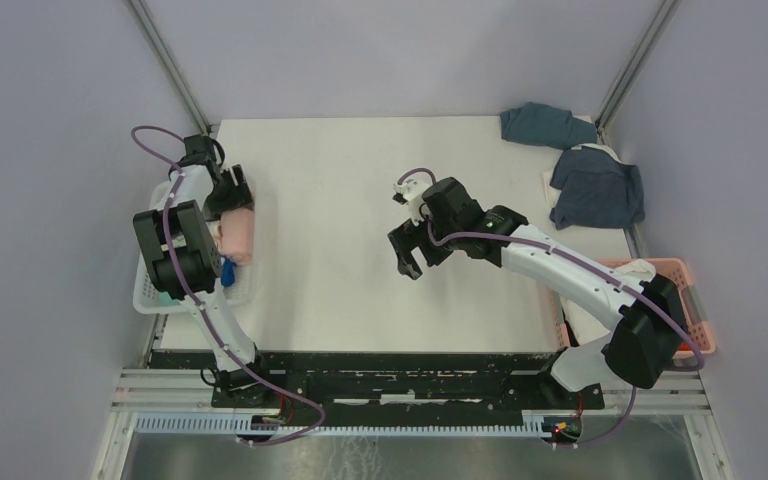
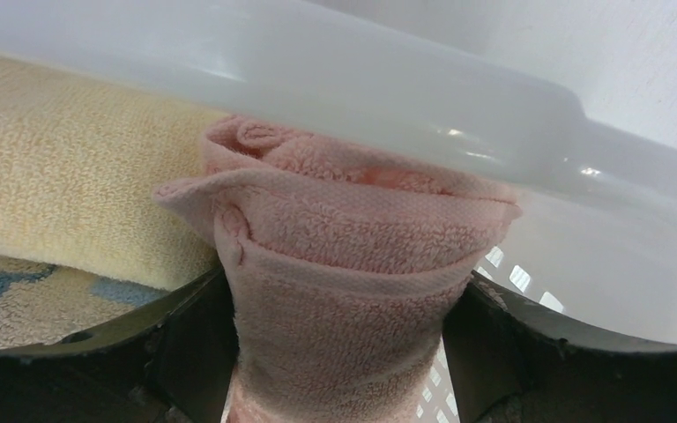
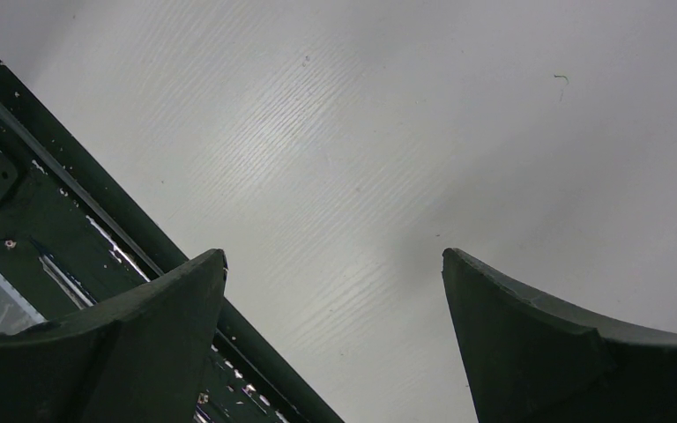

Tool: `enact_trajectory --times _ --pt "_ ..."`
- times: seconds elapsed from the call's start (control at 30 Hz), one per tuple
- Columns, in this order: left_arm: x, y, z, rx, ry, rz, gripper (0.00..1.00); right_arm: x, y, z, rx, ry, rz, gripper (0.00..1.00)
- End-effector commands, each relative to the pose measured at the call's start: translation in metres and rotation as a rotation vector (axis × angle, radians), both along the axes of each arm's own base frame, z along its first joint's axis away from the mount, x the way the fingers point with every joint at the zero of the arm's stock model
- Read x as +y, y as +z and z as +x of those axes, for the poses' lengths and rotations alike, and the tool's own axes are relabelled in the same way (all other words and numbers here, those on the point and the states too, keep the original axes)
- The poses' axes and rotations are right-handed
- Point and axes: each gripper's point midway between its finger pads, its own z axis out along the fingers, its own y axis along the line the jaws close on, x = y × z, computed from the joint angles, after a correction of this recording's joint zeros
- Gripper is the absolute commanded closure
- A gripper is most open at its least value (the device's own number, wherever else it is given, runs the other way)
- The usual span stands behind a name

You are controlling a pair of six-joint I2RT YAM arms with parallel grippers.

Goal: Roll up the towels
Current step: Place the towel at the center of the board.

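Note:
My left gripper (image 1: 232,200) is open around a rolled pink towel (image 1: 239,236) inside the white basket (image 1: 150,300) at the table's left edge. In the left wrist view the pink roll (image 2: 344,256) is between my fingers (image 2: 185,352), beside a cream towel (image 2: 70,203) and just under the basket rim (image 2: 405,88). My right gripper (image 1: 415,255) is open and empty over the bare middle of the table (image 3: 361,132). A slate blue towel (image 1: 545,125) and a dark navy towel (image 1: 598,188) lie crumpled at the back right.
A pink basket (image 1: 685,270) holding a white cloth (image 1: 640,268) stands at the right edge under my right arm. A blue-patterned towel (image 2: 0,300) lies in the white basket. The table's dark front rail (image 3: 70,229) shows in the right wrist view.

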Motion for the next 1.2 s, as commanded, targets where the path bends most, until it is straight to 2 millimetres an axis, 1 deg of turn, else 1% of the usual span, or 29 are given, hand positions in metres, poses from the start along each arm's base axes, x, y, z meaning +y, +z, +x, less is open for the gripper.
enact_trajectory --times 0.0,0.13,0.23,0.27,0.33,0.57,0.67,0.77,0.83,0.87,0.97,1.03,1.07,1.1,1.17 --pt "-0.007 0.014 0.006 -0.044 -0.036 -0.008 0.16 0.001 0.023 0.009 -0.074 -0.015 0.041 0.00" --pt "-0.005 0.047 0.012 -0.115 -0.023 0.010 0.14 -0.003 0.028 0.008 -0.094 -0.023 0.051 0.00" --pt "-0.003 0.070 0.014 -0.164 -0.007 0.030 0.12 -0.009 0.028 0.005 -0.109 -0.033 0.053 0.00" --pt "-0.002 0.074 0.014 -0.173 -0.003 0.034 0.11 -0.011 0.027 0.005 -0.113 -0.037 0.051 0.00" --pt "-0.001 0.081 0.014 -0.191 0.003 0.039 0.11 -0.014 0.028 0.004 -0.122 -0.043 0.051 0.00" --pt "0.003 0.087 0.024 -0.241 0.007 0.062 0.11 -0.023 0.026 -0.001 -0.137 -0.052 0.049 0.00" --pt "0.003 0.082 0.030 -0.242 -0.001 0.057 0.11 -0.027 0.025 -0.002 -0.145 -0.059 0.040 0.00" --pt "0.006 0.064 0.031 -0.204 0.004 0.048 0.13 -0.030 0.022 -0.003 -0.147 -0.064 0.032 0.00" --pt "0.007 0.051 0.031 -0.189 0.007 0.032 0.16 -0.031 0.021 -0.003 -0.148 -0.066 0.028 0.00" --pt "0.007 0.045 0.031 -0.183 0.006 0.018 0.19 -0.032 0.020 -0.003 -0.147 -0.067 0.026 0.00" --pt "0.002 0.026 0.032 -0.164 -0.013 -0.029 0.31 -0.034 0.017 -0.003 -0.146 -0.071 0.018 0.00" --pt "-0.001 0.016 0.032 -0.160 -0.026 -0.046 0.42 -0.034 0.016 -0.002 -0.147 -0.074 0.017 0.00" --pt "-0.002 0.012 0.032 -0.159 -0.030 -0.049 0.46 -0.034 0.015 -0.002 -0.145 -0.073 0.015 0.00" --pt "-0.002 0.008 0.031 -0.161 -0.038 -0.059 0.49 -0.034 0.014 -0.002 -0.143 -0.073 0.014 0.00" --pt "-0.002 0.000 0.030 -0.157 -0.048 -0.074 0.50 -0.033 0.012 -0.002 -0.141 -0.072 0.010 0.00"
